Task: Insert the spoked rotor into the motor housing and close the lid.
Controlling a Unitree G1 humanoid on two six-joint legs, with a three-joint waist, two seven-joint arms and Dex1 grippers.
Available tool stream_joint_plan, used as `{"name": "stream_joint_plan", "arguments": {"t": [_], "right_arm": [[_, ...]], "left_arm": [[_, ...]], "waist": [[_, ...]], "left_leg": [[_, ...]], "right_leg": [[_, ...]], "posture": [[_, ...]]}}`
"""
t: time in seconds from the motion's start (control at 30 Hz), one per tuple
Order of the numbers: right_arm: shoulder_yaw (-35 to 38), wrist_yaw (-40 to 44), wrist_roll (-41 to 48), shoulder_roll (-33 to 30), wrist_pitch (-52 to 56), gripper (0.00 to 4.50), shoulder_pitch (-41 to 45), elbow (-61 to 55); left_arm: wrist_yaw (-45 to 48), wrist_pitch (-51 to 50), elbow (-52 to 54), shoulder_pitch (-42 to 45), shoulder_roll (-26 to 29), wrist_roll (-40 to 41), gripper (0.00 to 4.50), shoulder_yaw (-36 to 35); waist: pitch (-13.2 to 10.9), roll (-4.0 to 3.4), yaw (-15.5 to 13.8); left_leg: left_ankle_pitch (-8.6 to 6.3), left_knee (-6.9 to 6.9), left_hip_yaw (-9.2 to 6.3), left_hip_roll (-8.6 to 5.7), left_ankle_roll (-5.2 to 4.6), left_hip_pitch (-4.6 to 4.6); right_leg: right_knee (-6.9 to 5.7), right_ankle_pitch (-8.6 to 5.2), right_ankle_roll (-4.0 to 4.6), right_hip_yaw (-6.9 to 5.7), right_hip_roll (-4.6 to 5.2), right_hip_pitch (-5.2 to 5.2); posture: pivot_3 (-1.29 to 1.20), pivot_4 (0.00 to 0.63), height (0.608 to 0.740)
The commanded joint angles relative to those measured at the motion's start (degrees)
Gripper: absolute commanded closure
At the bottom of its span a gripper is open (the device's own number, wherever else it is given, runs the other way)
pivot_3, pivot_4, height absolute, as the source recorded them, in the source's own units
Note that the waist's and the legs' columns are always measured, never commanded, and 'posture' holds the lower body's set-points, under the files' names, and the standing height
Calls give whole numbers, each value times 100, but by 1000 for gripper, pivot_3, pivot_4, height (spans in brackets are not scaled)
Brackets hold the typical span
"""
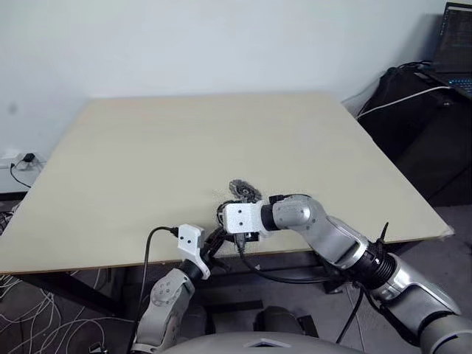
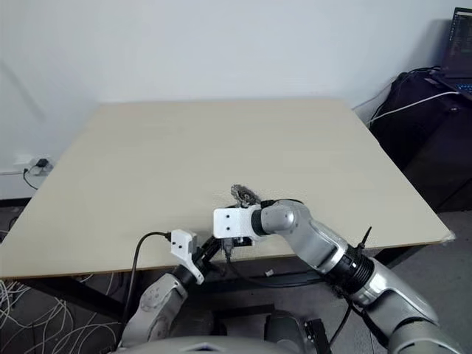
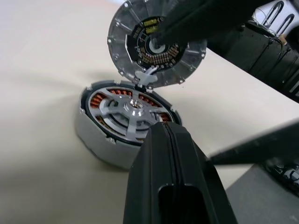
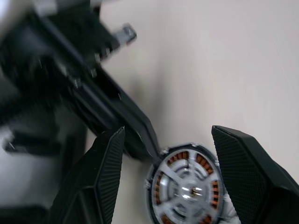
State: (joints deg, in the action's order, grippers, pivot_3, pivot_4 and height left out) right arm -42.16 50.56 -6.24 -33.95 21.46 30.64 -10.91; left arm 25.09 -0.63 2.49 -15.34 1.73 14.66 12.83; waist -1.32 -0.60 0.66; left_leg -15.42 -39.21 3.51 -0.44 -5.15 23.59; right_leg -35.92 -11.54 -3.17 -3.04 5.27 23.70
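Note:
The round silver motor housing [image 3: 93, 133] lies on the tan table [image 1: 184, 147] near its front edge, also seen small at the motor housing [image 1: 243, 190]. The spoked rotor [image 3: 133, 112] sits inside it, ringed by copper windings. The hinged lid [image 3: 135, 46] stands upright and open at the housing's far rim. My left gripper [image 3: 163, 128] is shut and empty, with its tip at the housing's near rim. My right gripper [image 4: 166, 133] is open over the housing, with the rotor [image 4: 187, 182] showing between its fingers. One dark finger [image 3: 205, 16] of it crosses the lid's upper part.
The table's front edge [image 1: 110, 258] runs just below both hands. Dark bags [image 1: 420, 110] with a laptop [image 1: 457, 37] and a white cable stand off the table's right side. Loose cables [image 1: 29, 310] lie on the floor at the left.

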Motion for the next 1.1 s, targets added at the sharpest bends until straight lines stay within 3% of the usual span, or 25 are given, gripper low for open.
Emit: {"name": "stream_joint_plan", "arguments": {"t": [0.03, 0.47, 1.1], "right_arm": [[44, 114, -352, 1, -247, 1298, 121, 333], [-29, 599, -1558, -96, -1419, 1298, 485, 1469], [-81, 1038, -2399, 46, -2674, 1298, 668, 2130]], "left_arm": [[31, 152, 251, 56, -23, 68, 4500, -51], [57, 143, 255, 70, -26, 81, 4500, -132], [-81, 51, 563, -105, -94, 42, 4500, -28]], "waist": [[-2, 1, -18], [-2, 1, -111], [-2, 0, -156]], "left_leg": [[0, -1, 0, 0, 0, 2], [-1, 1, 0, -5, -1, 8], [0, 0, 0, -7, -1, 8]], "right_leg": [[0, 1, 0, 0, 16, 0], [4, 19, 30, 2, 24, 5], [3, 19, 30, 1, 19, 4]], "posture": [[0, 0, 740], [0, 0, 740], [0, 0, 740]]}}
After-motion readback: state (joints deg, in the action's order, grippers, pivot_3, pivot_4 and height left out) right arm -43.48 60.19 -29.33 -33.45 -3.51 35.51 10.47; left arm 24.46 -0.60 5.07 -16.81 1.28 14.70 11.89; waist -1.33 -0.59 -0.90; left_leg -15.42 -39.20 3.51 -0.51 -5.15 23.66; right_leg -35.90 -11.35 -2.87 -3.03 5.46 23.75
